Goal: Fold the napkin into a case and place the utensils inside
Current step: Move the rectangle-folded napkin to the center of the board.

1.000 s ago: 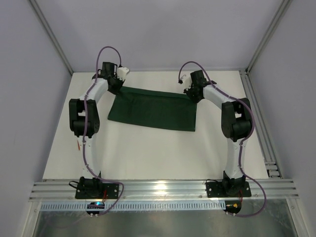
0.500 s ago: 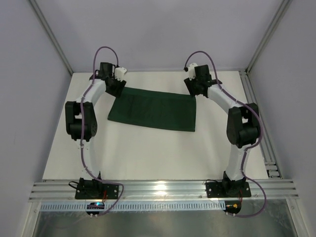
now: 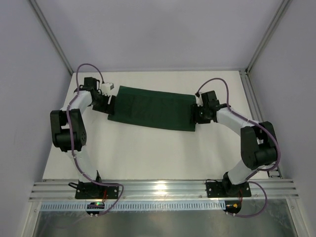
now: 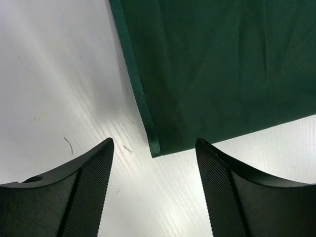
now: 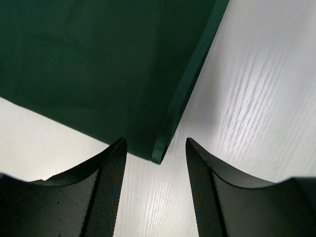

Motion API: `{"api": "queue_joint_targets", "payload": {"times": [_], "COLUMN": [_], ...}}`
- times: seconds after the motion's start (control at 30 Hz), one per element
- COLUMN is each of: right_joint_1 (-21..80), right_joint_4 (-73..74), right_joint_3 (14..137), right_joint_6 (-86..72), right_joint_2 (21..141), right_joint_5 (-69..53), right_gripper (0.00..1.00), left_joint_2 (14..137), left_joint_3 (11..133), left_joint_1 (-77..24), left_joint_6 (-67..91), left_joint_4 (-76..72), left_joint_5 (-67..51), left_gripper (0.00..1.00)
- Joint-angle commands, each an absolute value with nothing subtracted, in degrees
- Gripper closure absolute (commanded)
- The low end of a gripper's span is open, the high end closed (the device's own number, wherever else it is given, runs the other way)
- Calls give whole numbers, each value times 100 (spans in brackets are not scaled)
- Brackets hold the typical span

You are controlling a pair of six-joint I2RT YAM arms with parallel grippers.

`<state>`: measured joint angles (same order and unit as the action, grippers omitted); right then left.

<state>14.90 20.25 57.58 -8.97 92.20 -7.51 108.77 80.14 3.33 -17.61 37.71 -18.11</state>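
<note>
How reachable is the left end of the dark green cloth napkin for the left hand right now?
Probably yes. The left hand is open and sits right over a corner of the napkin, which lies flat on the white table. Nothing else appears to be in the way.

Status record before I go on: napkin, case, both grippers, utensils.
napkin: dark green, folded to a flat oblong, lying on the table
case: no pocket or diagonal flap visible
left gripper: open, empty, fingertips either side of a corner at the napkin's left end
right gripper: open, empty, fingertips either side of a corner at its right end
utensils: none visible in any view
</note>
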Motion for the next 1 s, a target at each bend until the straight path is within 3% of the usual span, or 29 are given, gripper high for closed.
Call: {"api": "queue_joint_targets", "payload": {"times": [0.0,0.2,0.3,0.33,0.43,0.57,0.63,0.97], "right_joint_1": [1485,1494,1485,1485,1485,1477,1485,1503], "right_joint_4": [1732,1301,1231,1248,1309,1441,1607,2592], "right_joint_3": [5389,5107,5115,5133,5124,5115,5089,3859], "right_joint_6": [-1423,-1538,-1547,-1556,-1521,-1450,-1372,-1511], "right_joint_2": [8991,9246,9404,9430,9448,9422,9378,7894], "right_joint_5": [-1169,-1423,-1450,-1450,-1441,-1529,-1652,-1934], "right_gripper": [45,46,54,61,72,92,96,96], "left_joint_2": [10986,11390,11505,11522,11566,11435,11198,9590], "left_joint_3": [8042,8104,8112,8138,8139,7973,7814,6075], "left_joint_1": [343,334,299,273,281,273,272,369], "left_joint_6": [-1521,-1380,-1345,-1345,-1380,-1538,-1731,-2785], "left_joint_4": [3436,3410,3358,3357,3462,3699,3805,5131], "left_joint_5": [-2180,-2311,-2294,-2285,-2259,-2285,-2206,-1951], "left_gripper": [33,44,51,54,69,100,100,100]}}
